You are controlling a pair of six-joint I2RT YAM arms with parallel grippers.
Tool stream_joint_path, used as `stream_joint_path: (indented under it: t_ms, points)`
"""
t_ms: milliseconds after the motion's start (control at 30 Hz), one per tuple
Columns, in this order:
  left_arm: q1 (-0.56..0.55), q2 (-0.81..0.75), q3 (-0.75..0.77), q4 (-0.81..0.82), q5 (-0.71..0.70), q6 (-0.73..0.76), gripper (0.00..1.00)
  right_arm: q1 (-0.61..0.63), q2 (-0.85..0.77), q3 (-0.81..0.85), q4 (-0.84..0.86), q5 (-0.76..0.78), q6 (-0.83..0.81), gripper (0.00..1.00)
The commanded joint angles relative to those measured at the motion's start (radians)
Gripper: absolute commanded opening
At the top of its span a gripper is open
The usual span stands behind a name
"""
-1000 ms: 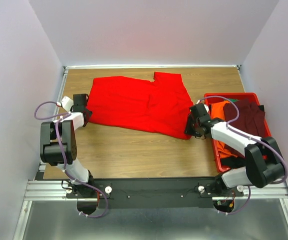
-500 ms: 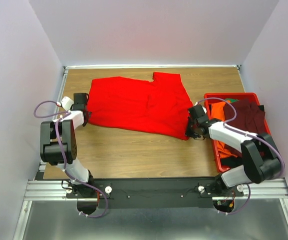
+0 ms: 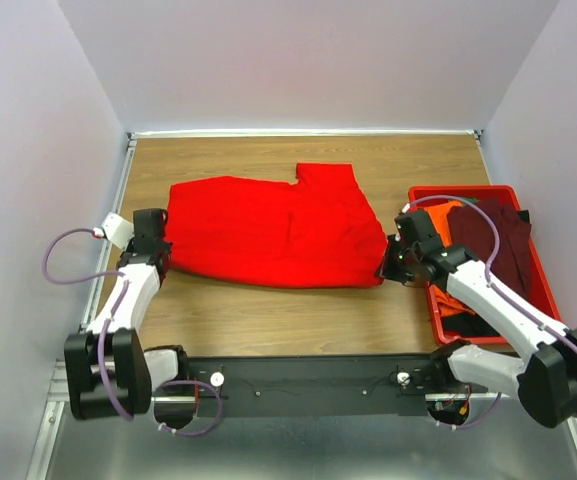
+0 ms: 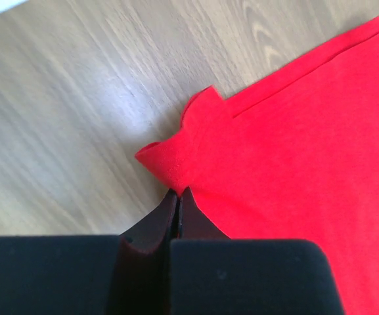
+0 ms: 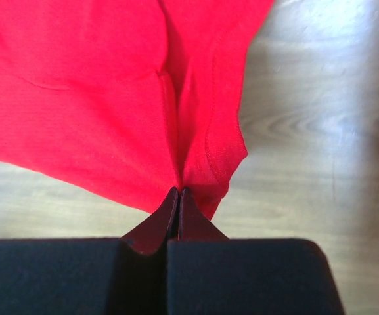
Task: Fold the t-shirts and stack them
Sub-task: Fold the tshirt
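The table (image 3: 268, 310) is carrying the red t-shirt (image 3: 268, 235), which is spread across its middle with its near edge held up, its long axis running left to right and one flap jutting toward the far wall. Both arms are reaching low over the table with elbows bent. The left claw (image 3: 158, 235) is pinching the shirt's left corner and the right claw (image 3: 388, 268) its near right corner. Only the wrist views are showing each pair of jaws pressed together on bunched hem.

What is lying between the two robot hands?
The red t-shirt, spread out on the wooden table with its near edge lifted. The left gripper pinches one end and the right gripper pinches the other. The top view shows it best.
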Motion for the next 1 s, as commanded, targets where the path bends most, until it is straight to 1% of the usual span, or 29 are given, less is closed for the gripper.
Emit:
stream_joint_path:
  t_ms: [0, 133, 167, 200, 267, 300, 333, 367, 400, 433, 467, 500, 533, 600, 633, 667, 700, 767, 800, 833, 867, 900, 967]
  points:
    - [0.01, -0.121, -0.03, -0.064, -0.073, -0.024, 0.01, 0.003, -0.069, 0.047, -0.163, -0.071, 0.011, 0.0]
    - [0.016, -0.218, -0.054, -0.096, -0.068, -0.027, 0.05, 0.003, -0.112, 0.056, -0.238, -0.083, 0.006, 0.01]
    - [0.018, -0.233, -0.066, -0.112, -0.068, -0.033, 0.08, 0.002, -0.12, 0.053, -0.247, -0.092, 0.005, 0.01]
    - [0.021, -0.264, -0.071, -0.116, -0.068, -0.037, 0.17, 0.003, -0.134, 0.05, -0.266, -0.092, 0.005, 0.01]
    - [0.024, -0.29, -0.089, -0.121, -0.065, -0.041, 0.3, 0.002, -0.144, 0.048, -0.28, -0.117, 0.008, 0.07]
    - [0.024, -0.31, -0.094, -0.126, -0.063, -0.043, 0.43, 0.003, -0.155, 0.045, -0.287, -0.124, 0.013, 0.12]
    - [0.024, -0.321, -0.097, -0.13, -0.06, -0.047, 0.48, 0.003, -0.16, 0.044, -0.29, -0.129, 0.016, 0.19]
    - [0.026, -0.329, -0.094, -0.142, -0.059, -0.052, 0.53, 0.003, -0.163, 0.044, -0.292, -0.135, 0.016, 0.34]
    - [0.027, -0.345, -0.09, -0.148, -0.056, -0.055, 0.63, 0.002, -0.166, 0.048, -0.292, -0.137, 0.013, 0.42]
    - [0.027, -0.352, -0.071, -0.161, -0.051, -0.052, 0.69, 0.002, -0.167, 0.054, -0.292, -0.134, 0.011, 0.54]
    - [0.027, -0.359, -0.059, -0.159, -0.05, -0.049, 0.69, 0.003, -0.167, 0.063, -0.292, -0.134, 0.01, 0.59]
    - [0.03, -0.37, -0.044, -0.159, -0.05, -0.043, 0.71, 0.003, -0.163, 0.077, -0.284, -0.123, 0.01, 0.64]
    - [0.029, -0.373, -0.019, -0.123, -0.042, -0.031, 0.72, 0.003, -0.145, 0.111, -0.277, -0.114, 0.005, 0.71]
    - [0.03, -0.362, 0.002, -0.063, -0.015, 0.037, 0.72, 0.002, -0.114, 0.161, -0.235, -0.059, 0.0, 0.71]
    - [0.029, -0.347, 0.016, -0.04, 0.011, 0.054, 0.72, 0.003, -0.094, 0.215, -0.209, -0.037, -0.006, 0.71]
    - [0.029, -0.329, 0.028, 0.024, 0.024, 0.074, 0.72, 0.003, -0.074, 0.237, -0.179, -0.016, -0.01, 0.71]
    - [0.027, -0.275, 0.051, 0.054, 0.032, 0.088, 0.72, 0.003, -0.018, 0.257, -0.103, 0.036, -0.015, 0.7]
    - [0.023, -0.193, 0.09, 0.104, 0.039, 0.115, 0.72, 0.003, 0.059, 0.327, -0.019, 0.063, -0.029, 0.7]
    - [0.02, -0.084, 0.149, 0.118, 0.036, 0.156, 0.68, 0.003, 0.148, 0.394, 0.052, 0.09, -0.053, 0.7]
    - [0.018, -0.024, 0.189, 0.123, 0.027, 0.175, 0.67, 0.002, 0.209, 0.395, 0.085, 0.11, -0.067, 0.7]
    - [0.015, 0.037, 0.278, 0.109, 0.018, 0.196, 0.67, 0.002, 0.26, 0.472, 0.11, 0.128, -0.085, 0.7]
    - [0.012, 0.155, 0.324, 0.1, 0.009, 0.216, 0.66, -0.001, 0.374, 0.51, 0.154, 0.159, -0.101, 0.7]
    - [0.012, 0.266, 0.404, 0.066, -0.011, 0.267, 0.65, -0.035, 0.481, 0.592, 0.187, 0.15, -0.136, 0.7]
